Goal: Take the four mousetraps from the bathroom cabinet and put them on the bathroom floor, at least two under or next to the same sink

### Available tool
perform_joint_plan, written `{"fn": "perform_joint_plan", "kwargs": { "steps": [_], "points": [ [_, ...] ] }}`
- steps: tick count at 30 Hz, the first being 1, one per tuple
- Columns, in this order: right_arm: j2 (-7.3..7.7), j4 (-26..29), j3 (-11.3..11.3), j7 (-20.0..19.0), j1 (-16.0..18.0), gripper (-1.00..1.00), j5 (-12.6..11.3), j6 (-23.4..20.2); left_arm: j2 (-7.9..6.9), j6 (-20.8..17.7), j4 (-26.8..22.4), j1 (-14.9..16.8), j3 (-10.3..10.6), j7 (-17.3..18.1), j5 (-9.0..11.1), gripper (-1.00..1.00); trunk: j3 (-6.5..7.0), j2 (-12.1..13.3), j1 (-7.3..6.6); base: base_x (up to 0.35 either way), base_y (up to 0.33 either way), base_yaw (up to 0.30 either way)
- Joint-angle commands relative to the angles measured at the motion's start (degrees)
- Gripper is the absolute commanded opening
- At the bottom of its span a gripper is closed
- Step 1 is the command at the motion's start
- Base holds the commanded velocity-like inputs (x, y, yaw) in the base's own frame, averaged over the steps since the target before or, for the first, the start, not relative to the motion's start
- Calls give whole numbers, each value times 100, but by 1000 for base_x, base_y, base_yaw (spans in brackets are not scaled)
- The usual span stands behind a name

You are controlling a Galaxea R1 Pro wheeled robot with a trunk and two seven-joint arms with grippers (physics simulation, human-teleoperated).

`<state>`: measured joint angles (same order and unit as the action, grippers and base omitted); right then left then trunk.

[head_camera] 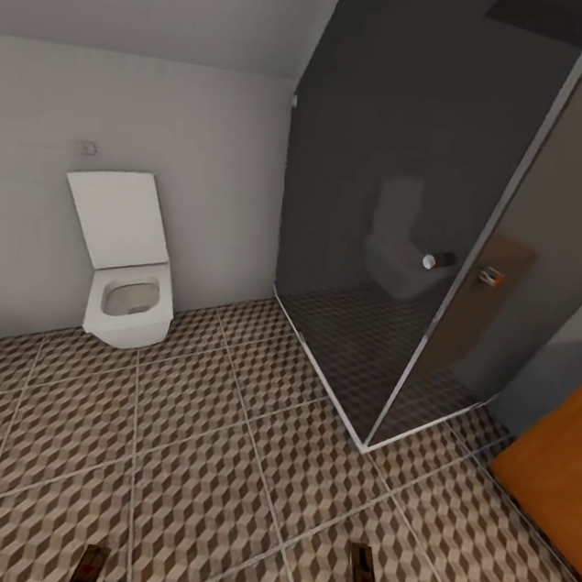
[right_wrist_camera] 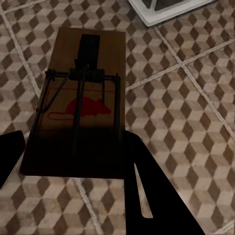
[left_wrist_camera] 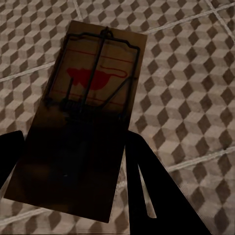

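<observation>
The left tool is closed on a flat rectangular brown wooden mousetrap with a red mouse mark and a dark wire spring bar. Its two dark fingers sit at either side of the board's near end, so the trap juts forward past the fingertips, its face to the camera, above the floor.

The right tool is likewise clamped on a second brown wooden mousetrap, held the same way by its near end with the red mark and dark metal bar clearly visible. Holding each board by one short end probably keeps the fingers off the spring parts and leaves the far end free to be set down first.

Below both traps lies the bathroom floor of large square tiles in a brown, beige and white cube pattern with pale grout lines. In the right wrist view a corner of the shower enclosure's white frame rests on the tiles beyond the trap.

From the head view, both traps show as dark slivers at the bottom edge. Ahead are a white wall-hung toilet with its lid raised, a dark glass shower enclosure with a metal frame, and the edge of an orange-brown wooden panel at the right, possibly the cabinet. Both traps appear to be in transit, not yet placed.
</observation>
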<state>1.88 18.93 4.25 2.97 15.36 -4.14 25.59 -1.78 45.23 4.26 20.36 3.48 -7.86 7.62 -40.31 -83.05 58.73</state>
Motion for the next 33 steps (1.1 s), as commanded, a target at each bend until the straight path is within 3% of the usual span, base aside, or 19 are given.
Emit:
{"fn": "perform_joint_plan", "kwargs": {
  "steps": [1,33],
  "points": [
    [5,-2,47,28,2,-100,-43,17,2,29,22,9,38,-22,29,-100,-4,-3,0,0,0,290],
    [-4,-47,50,28,2,-100,-42,17,2,29,22,4,38,-18,29,-100,-4,-3,0,0,0,290]
  ]
}}
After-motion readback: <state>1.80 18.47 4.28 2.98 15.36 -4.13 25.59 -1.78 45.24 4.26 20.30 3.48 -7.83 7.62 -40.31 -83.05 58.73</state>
